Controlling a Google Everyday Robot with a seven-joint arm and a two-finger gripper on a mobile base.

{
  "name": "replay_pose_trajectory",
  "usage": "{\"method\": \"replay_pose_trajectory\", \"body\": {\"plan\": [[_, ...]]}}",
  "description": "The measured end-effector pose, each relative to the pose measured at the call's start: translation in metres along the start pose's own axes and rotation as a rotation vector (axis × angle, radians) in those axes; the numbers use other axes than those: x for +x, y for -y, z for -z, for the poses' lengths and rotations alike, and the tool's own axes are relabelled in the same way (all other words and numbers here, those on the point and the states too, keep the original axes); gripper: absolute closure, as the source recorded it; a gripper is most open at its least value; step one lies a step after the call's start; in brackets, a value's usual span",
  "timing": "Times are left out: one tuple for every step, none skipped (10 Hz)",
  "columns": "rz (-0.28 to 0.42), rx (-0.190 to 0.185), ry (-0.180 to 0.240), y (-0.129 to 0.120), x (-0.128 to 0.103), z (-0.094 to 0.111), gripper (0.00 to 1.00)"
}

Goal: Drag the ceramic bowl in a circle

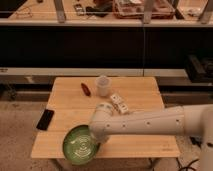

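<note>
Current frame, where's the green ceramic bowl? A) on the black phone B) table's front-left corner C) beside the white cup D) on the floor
B: the ceramic bowl sits at the wooden table's front-left corner, away from the white cup and apart from the black phone; the gripper is at the bowl's right rim.

Glossy green glaze on the ceramic bowl (79,146), against the pale, matt wood of the table (142,95). Smooth white casing along the arm (150,122), with the gripper (97,141) closed down at the bowl's right rim. Translucent white cup (103,86), plain black phone (45,119).
</note>
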State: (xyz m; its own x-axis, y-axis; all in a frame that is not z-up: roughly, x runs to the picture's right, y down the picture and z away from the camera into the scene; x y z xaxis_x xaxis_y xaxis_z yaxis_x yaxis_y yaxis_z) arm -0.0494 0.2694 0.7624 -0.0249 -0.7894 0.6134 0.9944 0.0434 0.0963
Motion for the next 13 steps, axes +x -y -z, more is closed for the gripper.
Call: {"method": "replay_pose_trajectory", "body": {"plan": [[0.014, 0.034, -0.011, 0.032, 0.02, -0.013, 1.0], [0.009, 0.062, -0.024, 0.046, 0.036, -0.015, 1.0], [0.005, 0.097, -0.048, 0.06, 0.057, -0.015, 1.0], [-0.004, 0.136, -0.077, 0.074, 0.083, -0.009, 1.0], [-0.014, 0.154, -0.105, 0.077, 0.104, -0.005, 1.0], [-0.028, 0.162, -0.114, 0.075, 0.117, -0.004, 1.0], [-0.056, 0.163, -0.121, 0.065, 0.132, -0.006, 1.0], [-0.096, 0.16, -0.125, 0.048, 0.146, -0.01, 1.0], [-0.139, 0.161, -0.12, 0.033, 0.153, -0.013, 1.0], [-0.183, 0.161, -0.126, 0.014, 0.161, -0.012, 1.0], [-0.241, 0.161, -0.143, -0.01, 0.166, -0.004, 1.0], [-0.268, 0.154, -0.153, -0.025, 0.163, 0.002, 1.0], [-0.291, 0.138, -0.168, -0.044, 0.154, 0.01, 1.0]]}}
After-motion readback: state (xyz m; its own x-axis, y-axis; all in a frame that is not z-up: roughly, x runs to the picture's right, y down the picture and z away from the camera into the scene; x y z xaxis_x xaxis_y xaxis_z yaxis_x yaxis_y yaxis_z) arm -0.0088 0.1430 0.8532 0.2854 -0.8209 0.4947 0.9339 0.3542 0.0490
